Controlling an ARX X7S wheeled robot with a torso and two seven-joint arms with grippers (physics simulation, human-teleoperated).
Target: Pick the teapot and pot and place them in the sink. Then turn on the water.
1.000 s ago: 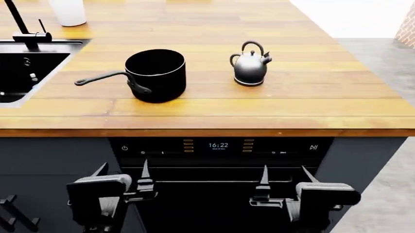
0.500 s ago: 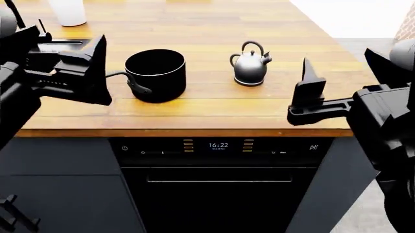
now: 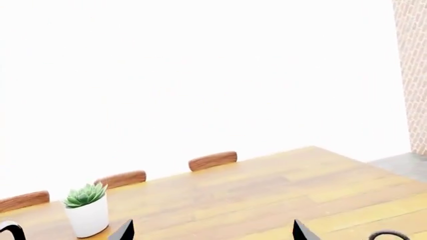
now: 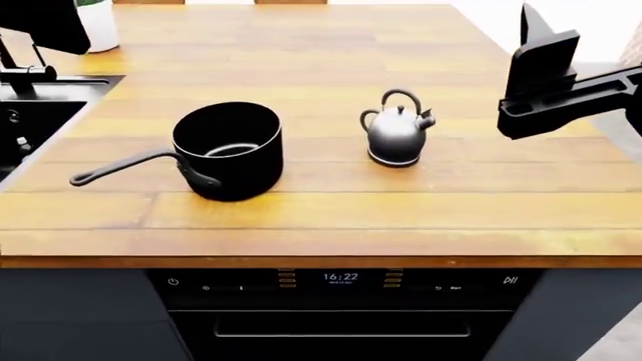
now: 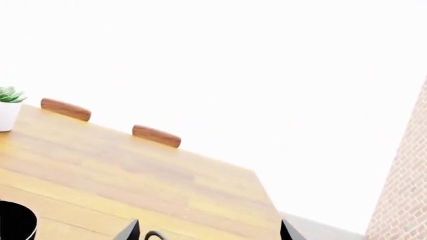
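The black pot (image 4: 227, 149) stands on the wooden counter (image 4: 331, 210), its long handle (image 4: 120, 167) pointing left toward the sink (image 4: 20, 124). The shiny dark-grey teapot (image 4: 398, 137) stands upright to the pot's right. My left gripper (image 3: 212, 232) is open, raised over the counter's far left above the sink; only part of it (image 4: 45, 22) shows in the head view. My right gripper (image 5: 210, 231) is open and empty, raised to the right of the teapot, one finger (image 4: 542, 45) showing. The teapot's handle loop (image 5: 155, 235) and the pot's edge (image 5: 17, 222) show in the right wrist view.
A black faucet (image 4: 22, 69) stands behind the sink. A white plant pot with a succulent (image 3: 87, 210) sits at the counter's far left. Brown chair backs (image 3: 212, 161) line the far edge. An oven front with a clock display (image 4: 339, 277) is below the counter.
Both arms rose from below the counter edge to above it and spread outward. The head view has shifted, so the pot and teapot appear lower and larger.
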